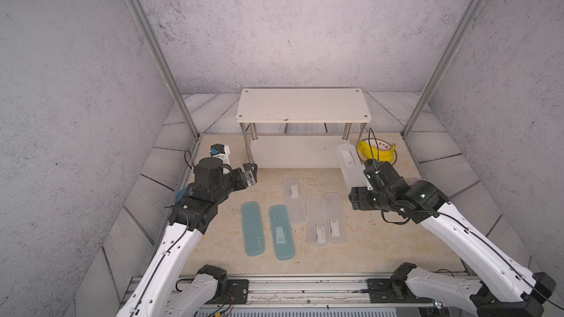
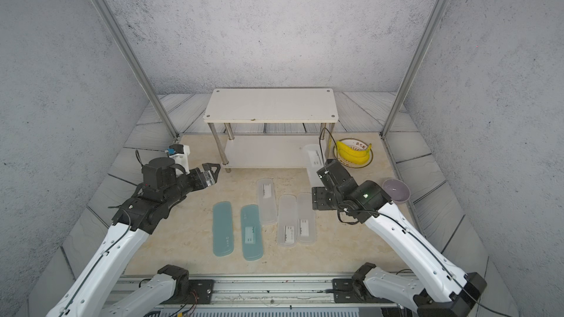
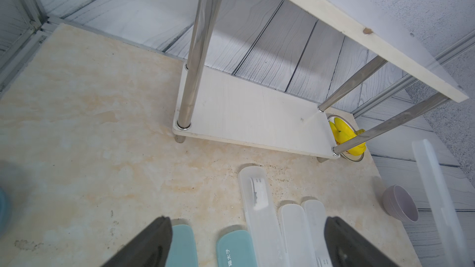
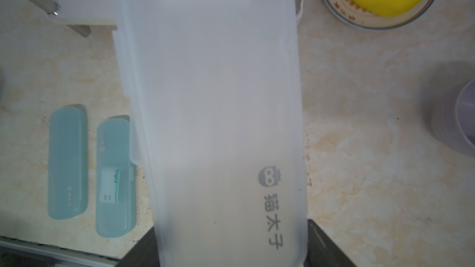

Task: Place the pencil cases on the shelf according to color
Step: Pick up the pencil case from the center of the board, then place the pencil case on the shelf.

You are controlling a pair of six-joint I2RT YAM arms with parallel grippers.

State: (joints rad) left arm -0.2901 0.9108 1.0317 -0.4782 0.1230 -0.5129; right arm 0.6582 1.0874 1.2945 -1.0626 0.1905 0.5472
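Right wrist view has the right hand [image 4: 231,250] gripping one end of a white case [image 4: 210,98], up off the counter [image 4: 359,124], long axis pointing straight ahead at the right end of the shelf [image 1: 302,105], while the left hand [image 1: 249,174] hangs wide open, empty.

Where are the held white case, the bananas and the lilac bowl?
held white case [image 4: 213,114], right wrist view, mid body
bananas [image 2: 352,153], a top view, middle of bunch
lilac bowl [image 2: 394,189], a top view, inner wall

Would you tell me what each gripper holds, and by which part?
The right gripper clamps a frosted white pencil case across its logo end; the left gripper is open and empty.
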